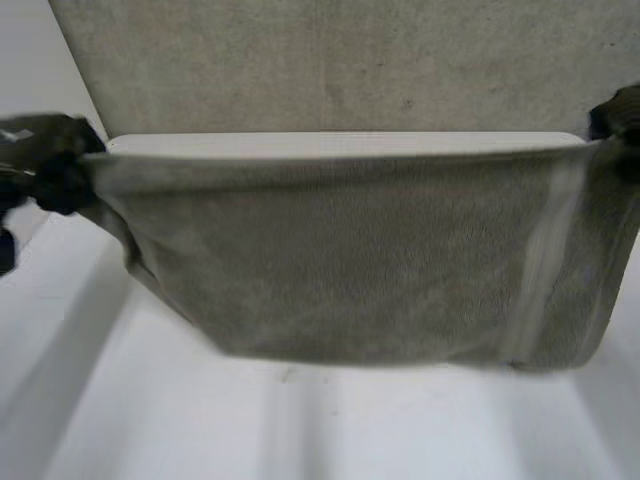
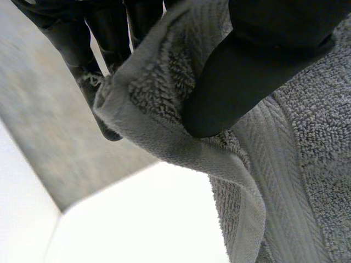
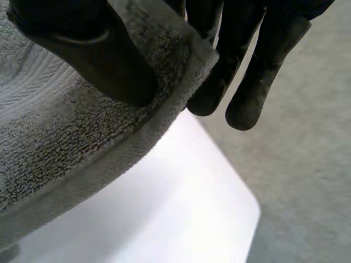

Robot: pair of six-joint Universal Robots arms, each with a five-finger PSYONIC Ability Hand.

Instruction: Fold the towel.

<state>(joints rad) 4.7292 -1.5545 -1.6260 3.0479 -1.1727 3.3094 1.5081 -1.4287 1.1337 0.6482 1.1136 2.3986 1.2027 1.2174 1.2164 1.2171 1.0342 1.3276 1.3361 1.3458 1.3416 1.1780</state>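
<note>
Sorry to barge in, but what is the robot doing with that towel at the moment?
The robot holds a grey terry-cloth towel up over the white table, stretched between its two hands. The left hand pinches one upper corner between thumb and fingers, the right hand the other. The towel hangs down between them; I cannot tell whether its lower edge touches the table.

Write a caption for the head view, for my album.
Left hand and right hand hold the grey towel up by its corners over the white table.
</note>
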